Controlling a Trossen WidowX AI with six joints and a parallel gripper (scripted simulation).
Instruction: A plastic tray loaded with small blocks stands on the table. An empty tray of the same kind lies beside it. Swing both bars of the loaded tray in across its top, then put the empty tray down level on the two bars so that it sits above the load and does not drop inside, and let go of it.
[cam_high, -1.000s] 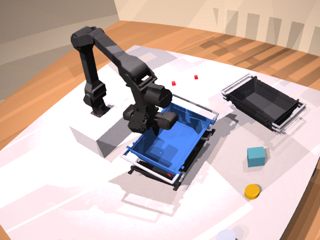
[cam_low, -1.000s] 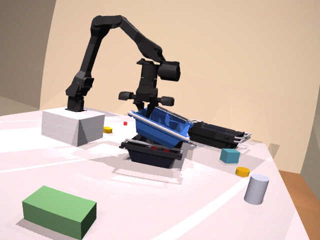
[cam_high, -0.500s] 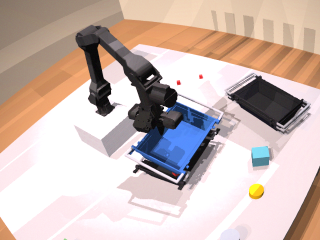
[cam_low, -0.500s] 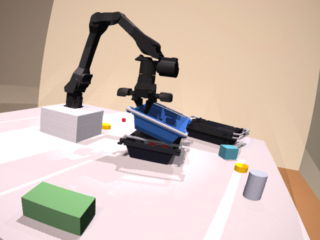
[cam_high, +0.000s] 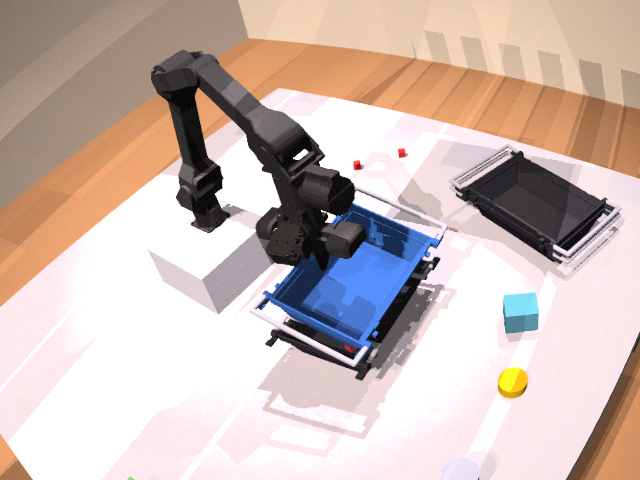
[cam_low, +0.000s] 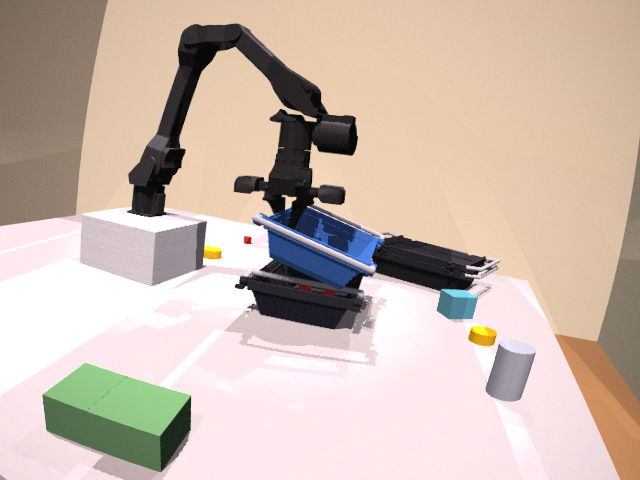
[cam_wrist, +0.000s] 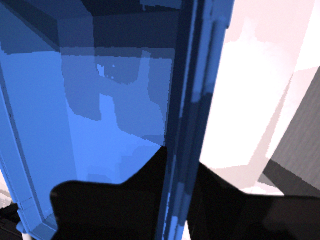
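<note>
My gripper is shut on one long side wall of the blue empty tray. The blue tray hangs tilted over the black loaded tray, its held side high and its opposite side low. Its own white bars are out over its ends. Red blocks show in the loaded tray. The loaded tray's near grey bar runs along its near end, close under the blue tray; its far bar is hidden. Whether the trays touch is unclear.
Another black tray stands at the back right with its bars out. A teal cube, a yellow disc and a grey cylinder stand right. A green block lies in front.
</note>
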